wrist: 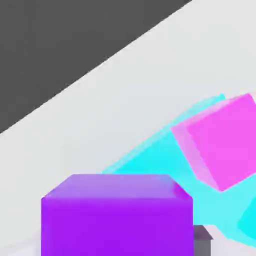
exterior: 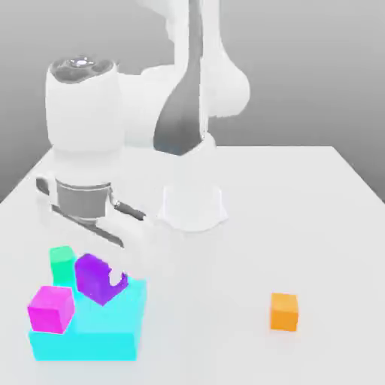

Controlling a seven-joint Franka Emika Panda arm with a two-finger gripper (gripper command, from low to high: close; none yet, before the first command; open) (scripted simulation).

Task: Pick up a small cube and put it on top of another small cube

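At the lower left of the exterior view, the violet-purple cube (exterior: pixel 95 278) is being pinched by the gripper (exterior: pixel 109 272) over the flat cyan block (exterior: pixel 105 323), while the pink-magenta cube (exterior: pixel 51 309) is sitting nearby.

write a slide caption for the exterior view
Gripper holding the purple cube over the cyan block, orange cube apart on the table.
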